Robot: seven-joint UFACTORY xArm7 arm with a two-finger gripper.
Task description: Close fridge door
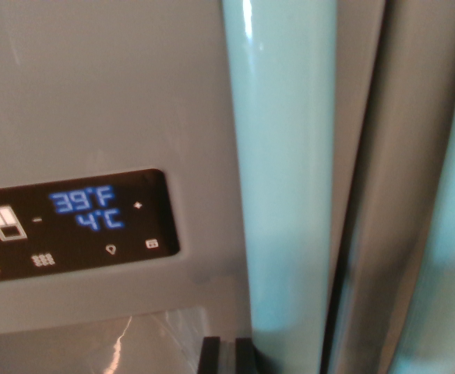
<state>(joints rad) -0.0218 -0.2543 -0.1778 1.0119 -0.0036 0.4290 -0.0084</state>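
While gripper [227, 354] nears handle [286, 171], fridge door [95, 93] fills view.

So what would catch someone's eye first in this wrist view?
The lit blue temperature readout, showing 39°F and 4°C on the dark control panel at lower left. Next, the glossy pale handle running top to bottom through the middle, with the dark door seam just to its right.

So the control panel [72, 226] sits low on the fridge door [95, 86], toward the wrist view's left. Right beside it runs a vertical door handle [286, 171], then the door gap [344, 257], then a second handle [446, 257] at the right edge.
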